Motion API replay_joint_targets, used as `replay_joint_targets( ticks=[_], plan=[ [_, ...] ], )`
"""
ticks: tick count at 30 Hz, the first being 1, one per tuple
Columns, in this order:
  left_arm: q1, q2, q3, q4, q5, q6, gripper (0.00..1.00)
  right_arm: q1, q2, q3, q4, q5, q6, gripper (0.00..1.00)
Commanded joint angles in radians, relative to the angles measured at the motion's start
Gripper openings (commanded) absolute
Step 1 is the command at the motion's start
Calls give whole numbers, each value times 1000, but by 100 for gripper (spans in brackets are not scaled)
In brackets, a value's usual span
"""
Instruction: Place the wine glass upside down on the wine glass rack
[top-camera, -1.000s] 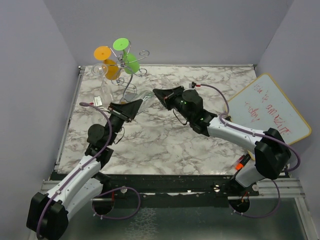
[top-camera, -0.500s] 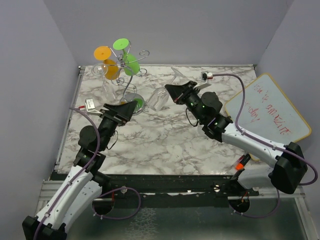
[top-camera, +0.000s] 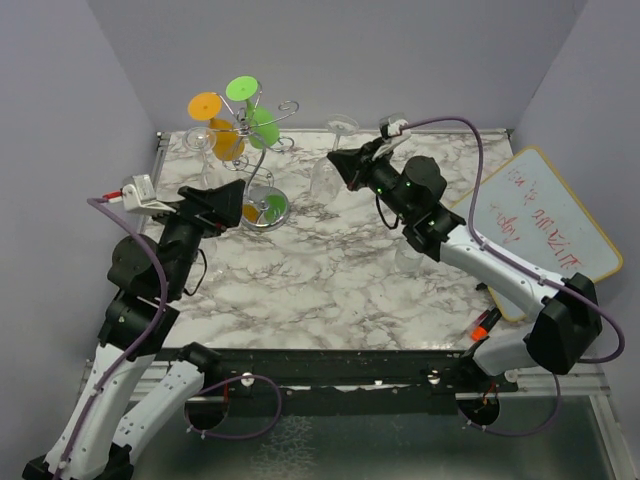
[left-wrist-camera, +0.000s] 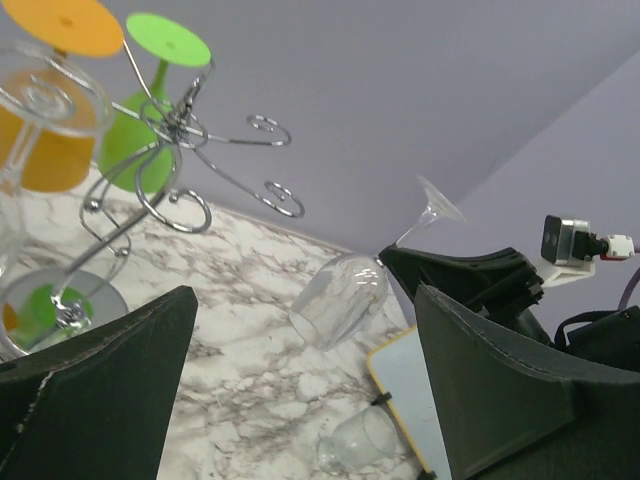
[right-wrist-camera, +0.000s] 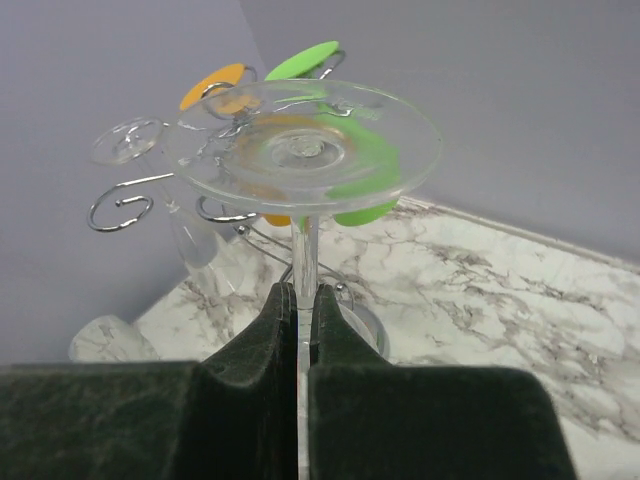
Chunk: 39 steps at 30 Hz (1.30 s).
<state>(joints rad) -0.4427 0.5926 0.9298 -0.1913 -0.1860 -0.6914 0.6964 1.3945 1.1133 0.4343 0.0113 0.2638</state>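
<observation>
The right claw (top-camera: 342, 164) is reaching in from the right of the overhead frame, its dark, wedge-shaped fingers (right-wrist-camera: 255, 345) closing tightly on the thin stem of the clear wine glass (top-camera: 323, 180). It is holding the glass in the air above the worktop (top-camera: 330, 275), foot uppermost and bowl hanging below, tilted. In the right wrist view the round, flat foot (right-wrist-camera: 305, 150) is filling the upper centre of the frame. The glass is hanging just right of the wine glass rack (top-camera: 258, 150) and apart from it. The rack, bent silver wire with spiral-ended arms and a round mirror-like base, is standing at the upper left of the veined, marble-patterned worktop. An orange glass (top-camera: 222, 135), a green glass (top-camera: 262, 125) and a clear one (top-camera: 200, 140) are already hanging upside down from its curls. The left claw (top-camera: 228, 197) is hovering at centre left, just beside the rack's base, its fingers spread wide and gripping nothing. Another clear glass (left-wrist-camera: 360, 437) is standing upright beside a whiteboard (top-camera: 540, 225) at the right.
</observation>
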Motion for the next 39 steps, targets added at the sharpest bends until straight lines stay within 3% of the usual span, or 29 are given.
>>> replay_joint_targets(
  ticks=[1,15,31,39],
  plan=[
    [-5,20,118,-121,-68,188,91,-1,73,111,-19,-136,-145,1],
    [-5,34,130,-125,-57,198,91,-4,357,350,-87,-187,-123,1],
    [-5,37,132,-125,-89,213,91,-4,465,432,-13,-316,-156,1],
    [-5,26,145,-129,-110,231,91,-4,476,440,37,-456,-155,1]
  ],
)
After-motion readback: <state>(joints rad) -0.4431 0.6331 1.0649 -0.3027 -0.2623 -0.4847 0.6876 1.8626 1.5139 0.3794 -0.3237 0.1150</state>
